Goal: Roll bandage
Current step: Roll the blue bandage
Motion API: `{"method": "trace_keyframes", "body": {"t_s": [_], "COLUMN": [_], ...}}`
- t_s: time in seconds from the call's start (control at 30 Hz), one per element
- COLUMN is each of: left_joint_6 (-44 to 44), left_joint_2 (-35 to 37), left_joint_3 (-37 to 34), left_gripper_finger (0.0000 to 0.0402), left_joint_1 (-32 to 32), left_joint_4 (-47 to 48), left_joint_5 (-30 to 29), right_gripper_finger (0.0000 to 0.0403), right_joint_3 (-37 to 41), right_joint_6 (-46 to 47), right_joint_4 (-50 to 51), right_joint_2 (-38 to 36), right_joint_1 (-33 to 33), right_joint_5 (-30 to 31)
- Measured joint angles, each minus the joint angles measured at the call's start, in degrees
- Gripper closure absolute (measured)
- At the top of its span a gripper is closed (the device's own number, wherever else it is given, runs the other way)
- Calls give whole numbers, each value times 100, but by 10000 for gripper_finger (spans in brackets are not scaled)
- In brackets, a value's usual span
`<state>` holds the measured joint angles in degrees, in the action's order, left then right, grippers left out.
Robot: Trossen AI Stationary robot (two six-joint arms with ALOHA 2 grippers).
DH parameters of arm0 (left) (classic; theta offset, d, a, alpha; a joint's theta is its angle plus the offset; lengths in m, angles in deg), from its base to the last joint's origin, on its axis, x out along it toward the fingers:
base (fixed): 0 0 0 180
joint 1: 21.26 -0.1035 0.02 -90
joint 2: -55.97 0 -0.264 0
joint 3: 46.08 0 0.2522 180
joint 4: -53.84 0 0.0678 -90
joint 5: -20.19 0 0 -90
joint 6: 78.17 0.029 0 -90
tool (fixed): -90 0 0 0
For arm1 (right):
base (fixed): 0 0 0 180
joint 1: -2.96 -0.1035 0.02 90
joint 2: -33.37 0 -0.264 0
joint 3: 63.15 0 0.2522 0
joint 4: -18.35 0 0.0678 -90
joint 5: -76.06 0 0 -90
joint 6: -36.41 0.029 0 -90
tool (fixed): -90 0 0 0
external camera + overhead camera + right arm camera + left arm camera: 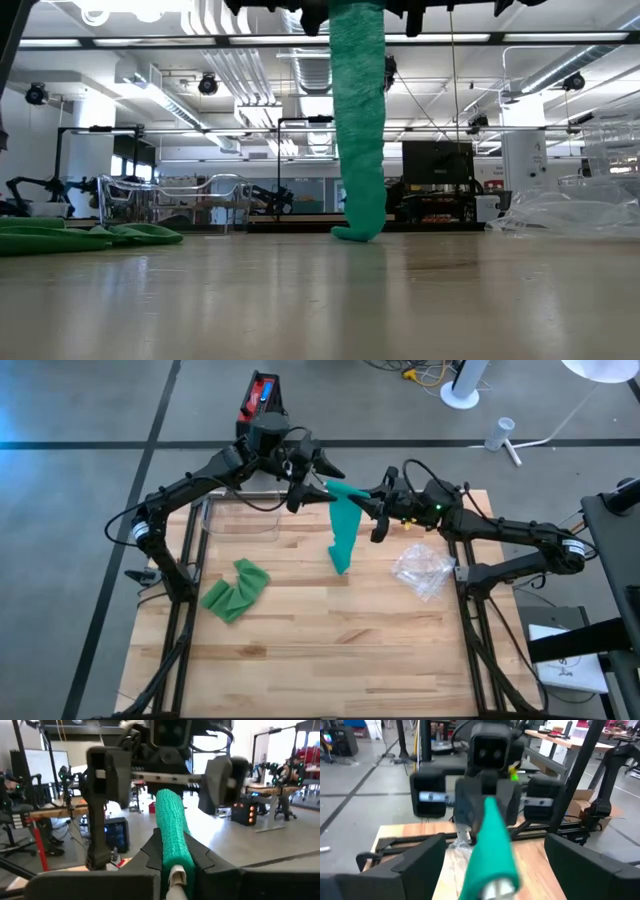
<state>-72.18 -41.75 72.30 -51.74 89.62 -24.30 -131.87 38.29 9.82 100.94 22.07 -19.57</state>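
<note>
Now right fingers [172, 857] clamped on green bandage [343, 530] above worktop [330, 640]; left fingers [405, 865] spread wide beside its roll.

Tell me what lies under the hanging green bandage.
Under the green bandage, only bare wooden table shows; its lower end rests there. The right gripper, shut, holds its top. Whatever the resting end covers is hidden.

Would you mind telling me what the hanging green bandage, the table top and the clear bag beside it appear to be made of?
Green bandage: soft woven or crepe fabric, matte; a knit-like texture shows in the right wrist view.
Table top: wood, jointed light planks with visible grain.
Clear bag: probably thin plastic film, crinkled and glinting.
</note>
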Motion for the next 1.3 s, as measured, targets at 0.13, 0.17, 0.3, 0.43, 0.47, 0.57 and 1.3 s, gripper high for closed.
{"method": "trace_keyframes", "body": {"t_s": [0.13,0.17,0.3,0.43,0.47,0.57,1.3], "left_joint_6": [-80,-98,-195,-346,-347,-347,1036], "left_joint_2": [-228,-273,-433,-469,-472,-474,-439], "left_joint_3": [46,46,57,66,66,66,66], "left_gripper_finger": [87,93,119,163,178,234,375], "left_joint_1": [0,0,-38,-83,-90,-90,-203], "left_joint_4": [-59,-56,-206,-340,-339,-339,-301], "left_joint_5": [46,47,381,613,626,640,609], "right_gripper_finger": [381,381,377,379,379,375,216], "right_joint_3": [0,0,0,0,0,0,0], "right_joint_6": [-183,-227,-271,-294,-280,-185,2700], "right_joint_4": [-3,-4,30,112,121,121,62], "right_joint_2": [0,0,0,0,0,0,-120], "right_joint_1": [-3,-11,-11,-9,-9,-4,-5], "right_joint_5": [-49,-56,-60,-51,-40,-32,240]}}
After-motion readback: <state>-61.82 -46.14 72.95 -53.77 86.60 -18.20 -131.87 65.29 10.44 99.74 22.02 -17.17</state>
